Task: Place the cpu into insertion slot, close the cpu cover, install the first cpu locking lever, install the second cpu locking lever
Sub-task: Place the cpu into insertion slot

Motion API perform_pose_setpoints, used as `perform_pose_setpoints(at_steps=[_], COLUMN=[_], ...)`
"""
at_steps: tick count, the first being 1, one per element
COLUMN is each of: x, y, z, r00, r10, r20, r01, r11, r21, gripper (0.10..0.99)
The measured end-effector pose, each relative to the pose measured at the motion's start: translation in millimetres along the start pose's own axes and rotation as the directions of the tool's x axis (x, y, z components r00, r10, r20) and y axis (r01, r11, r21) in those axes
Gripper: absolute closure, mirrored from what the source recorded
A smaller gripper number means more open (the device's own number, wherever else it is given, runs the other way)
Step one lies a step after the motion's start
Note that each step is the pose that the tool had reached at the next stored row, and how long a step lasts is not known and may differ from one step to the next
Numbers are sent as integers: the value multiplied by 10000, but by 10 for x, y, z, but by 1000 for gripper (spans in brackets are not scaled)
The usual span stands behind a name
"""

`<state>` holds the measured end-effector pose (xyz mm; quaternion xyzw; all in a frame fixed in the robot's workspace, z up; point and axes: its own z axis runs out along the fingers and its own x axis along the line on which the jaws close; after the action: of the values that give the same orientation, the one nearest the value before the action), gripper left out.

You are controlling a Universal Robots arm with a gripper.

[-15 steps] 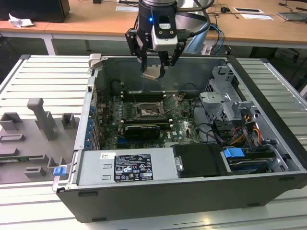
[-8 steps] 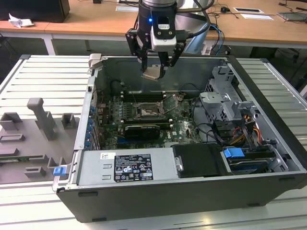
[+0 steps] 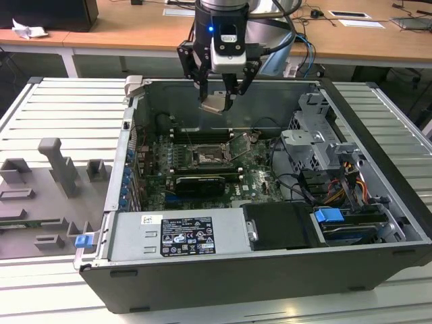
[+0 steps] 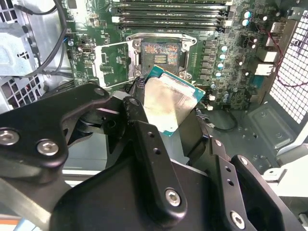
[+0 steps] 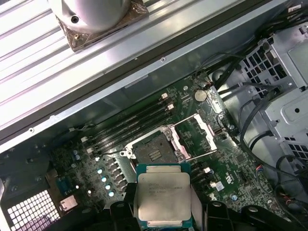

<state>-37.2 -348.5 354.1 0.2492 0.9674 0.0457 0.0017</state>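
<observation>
I have the tool (image 3: pixel 217 100) clamped on the cpu (image 3: pixel 214 104), hanging in the upper middle of the exterior view, well above the slot (image 3: pixel 206 156) and the board (image 3: pixel 256 172).

My worry is that the cpu looks tilted in the grip. I judge it could meet the slot corner-first and bend the contacts (image 4: pixel 161 54), or seat rotated. A slip from this height would drop it onto the board. The cover (image 4: pixel 113 62) stands swung open beside the slot, and a drifting descent could snag it.

The exterior view gives me the height gap, which the wrist views flatten. The second wrist view gives the bare contacts and the tilt. The first wrist view sets the cpu's top face and the slot together, so I can judge the offset.
</observation>
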Motion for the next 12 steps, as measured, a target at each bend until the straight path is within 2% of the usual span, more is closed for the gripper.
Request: perform_pose_setpoints(at_steps=[12], x=[0], y=[-1], z=[16], r00=[9989], r10=[469], r20=[41], r01=[-469], r11=[9989], r21=[-11], gripper=[557])
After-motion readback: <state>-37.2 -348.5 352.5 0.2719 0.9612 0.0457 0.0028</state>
